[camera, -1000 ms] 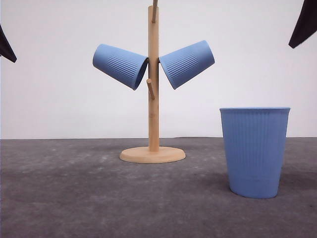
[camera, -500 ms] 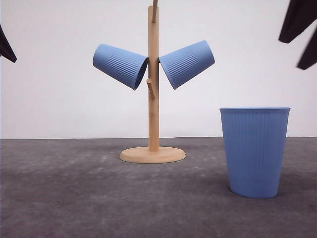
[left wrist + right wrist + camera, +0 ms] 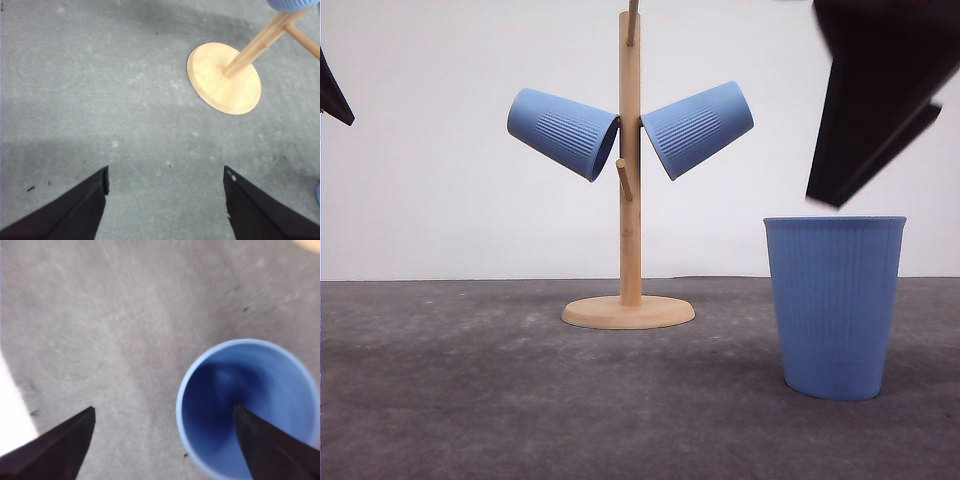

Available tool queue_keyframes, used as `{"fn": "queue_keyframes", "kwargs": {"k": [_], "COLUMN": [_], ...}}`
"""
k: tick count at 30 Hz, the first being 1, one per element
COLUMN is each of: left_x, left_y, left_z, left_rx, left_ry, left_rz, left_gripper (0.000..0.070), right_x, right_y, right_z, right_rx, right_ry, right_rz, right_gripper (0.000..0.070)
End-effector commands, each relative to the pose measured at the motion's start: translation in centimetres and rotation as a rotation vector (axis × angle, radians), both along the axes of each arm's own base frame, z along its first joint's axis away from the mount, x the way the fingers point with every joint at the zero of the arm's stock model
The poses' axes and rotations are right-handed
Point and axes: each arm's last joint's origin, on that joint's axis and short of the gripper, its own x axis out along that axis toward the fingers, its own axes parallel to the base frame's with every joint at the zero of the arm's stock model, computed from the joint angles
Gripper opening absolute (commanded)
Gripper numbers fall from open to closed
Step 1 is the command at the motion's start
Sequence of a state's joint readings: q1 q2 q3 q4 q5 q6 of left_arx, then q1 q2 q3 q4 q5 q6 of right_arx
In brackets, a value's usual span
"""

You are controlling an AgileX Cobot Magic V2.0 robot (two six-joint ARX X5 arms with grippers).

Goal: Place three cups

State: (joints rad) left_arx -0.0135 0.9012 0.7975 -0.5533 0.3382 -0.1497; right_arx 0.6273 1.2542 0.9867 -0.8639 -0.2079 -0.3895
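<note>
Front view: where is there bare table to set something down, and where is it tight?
Bare grey table lies left of the wooden stand, and in front of it up to the upright cup. It is tight on the right: the right gripper hangs above that cup. Two hung cups crowd the post.

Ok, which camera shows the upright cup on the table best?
The front view: the upright cup shows whole, standing on the table right of the wooden stand. The right wrist view looks down into its open mouth, blurred. The left wrist view catches a sliver at the frame edge.
</note>
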Motion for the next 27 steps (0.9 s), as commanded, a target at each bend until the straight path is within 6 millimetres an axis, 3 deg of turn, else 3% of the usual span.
{"fn": "queue_keyframes", "kwargs": {"k": [1, 6, 8, 11, 14, 17, 22, 27], "left_x": [0.2, 0.2, 0.2, 0.2, 0.2, 0.2, 0.2, 0.2], "left_y": [0.0, 0.0, 0.0, 0.0, 0.0, 0.0, 0.0, 0.0], "left_z": [0.2, 0.2, 0.2, 0.2, 0.2, 0.2, 0.2, 0.2], "left_rx": [0.001, 0.001, 0.001, 0.001, 0.001, 0.0, 0.0, -0.004], "left_ry": [-0.009, -0.01, -0.01, -0.01, -0.01, -0.01, -0.009, -0.006], "left_rz": [-0.004, -0.004, -0.004, -0.004, -0.004, -0.004, -0.004, -0.004], "left_gripper": [0.043, 0.0431, 0.0431, 0.0431, 0.0431, 0.043, 0.0431, 0.0431], "right_x": [0.6, 1.7, 2.0, 2.4, 2.7, 2.7, 2.5, 2.0], "right_y": [0.7, 1.5, 1.7, 2.0, 2.0, 2.0, 1.7, 1.4], "right_z": [-0.2, -1.9, -2.4, -3.2, -3.5, -3.5, -2.6, 0.0], "right_rx": [-0.005, -0.033, -0.043, -0.061, -0.094, -0.092, -0.065, 0.017], "right_ry": [-0.002, 0.043, 0.062, 0.083, 0.072, 0.072, 0.087, 0.07], "right_rz": [0.017, 0.01, 0.001, -0.012, -0.048, -0.078, -0.143, -0.214], "right_gripper": [0.0533, 0.0522, 0.0468, 0.0353, 0.0155, 0.0016, 0.0004, 0.0004]}}
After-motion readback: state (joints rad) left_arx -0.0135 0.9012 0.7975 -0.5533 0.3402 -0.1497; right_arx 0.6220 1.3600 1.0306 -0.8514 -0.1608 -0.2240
